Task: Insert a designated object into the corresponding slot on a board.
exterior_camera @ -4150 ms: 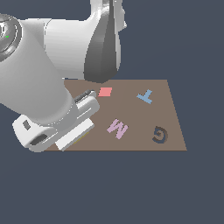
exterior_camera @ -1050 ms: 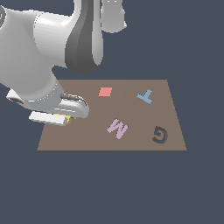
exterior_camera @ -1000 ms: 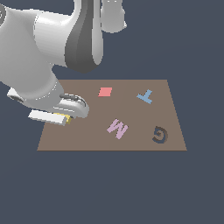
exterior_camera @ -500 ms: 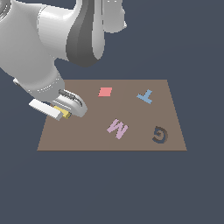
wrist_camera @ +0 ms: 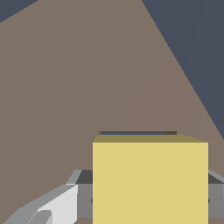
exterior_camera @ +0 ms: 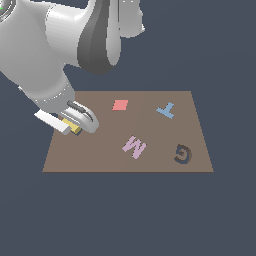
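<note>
The brown board [exterior_camera: 150, 160] lies flat, bearing a blue T [exterior_camera: 166, 110], a pink M [exterior_camera: 134, 147] and a dark G recess [exterior_camera: 183, 153]. My gripper [exterior_camera: 70, 126] hovers over the board's left part in the exterior view, shut on the yellow square block [exterior_camera: 75, 128]. In the wrist view the block [wrist_camera: 150, 179] fills the space between my fingers [wrist_camera: 54, 205]. A thin dark strip, an edge of the slot [wrist_camera: 138, 132], shows on the board just beyond the block. In the exterior view the slot is hidden behind my hand.
A small red-pink square patch [exterior_camera: 120, 104] sits on the board near its far edge. The big white arm [exterior_camera: 60, 45] covers the exterior view's upper left. Dark blue-grey floor [exterior_camera: 230, 210] surrounds the board.
Since about a second ago my gripper has turned and shifted slightly over the board's left part, still holding the yellow block. The letters have not moved.
</note>
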